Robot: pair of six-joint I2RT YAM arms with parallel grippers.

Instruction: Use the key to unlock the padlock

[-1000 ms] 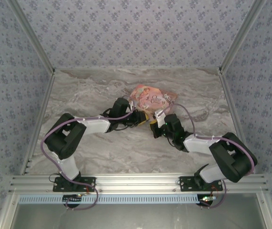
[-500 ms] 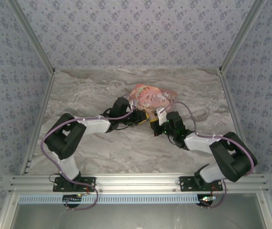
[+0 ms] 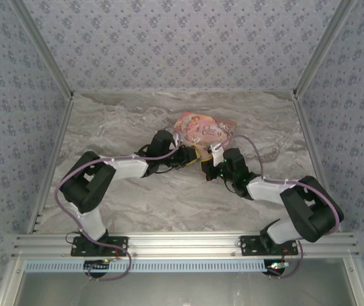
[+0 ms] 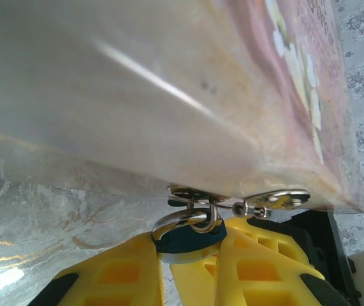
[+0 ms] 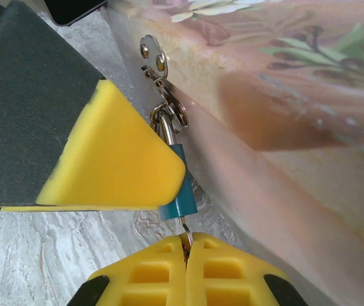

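- Marble worktop (image 3: 118, 121), floral-paper walls (image 3: 169, 38) on three sides.
- Pink box (image 3: 201, 129) sits mid-worktop, toward the back.
- Padlock (image 5: 180, 196): teal body, at the box's near edge, just beside its side wall. Shackle (image 5: 167, 131) runs through the ring of a metal hasp (image 5: 151, 52) on the box.
- Left gripper (image 4: 191, 247): yellow jaws clamped on the padlock body from both sides, shackle end pointing at the box.
- Right gripper (image 5: 187, 245): jaws together, pinching a thin metal key (image 5: 186, 233). The key tip meets the padlock's bottom end.
- How deep the key sits: can't tell.
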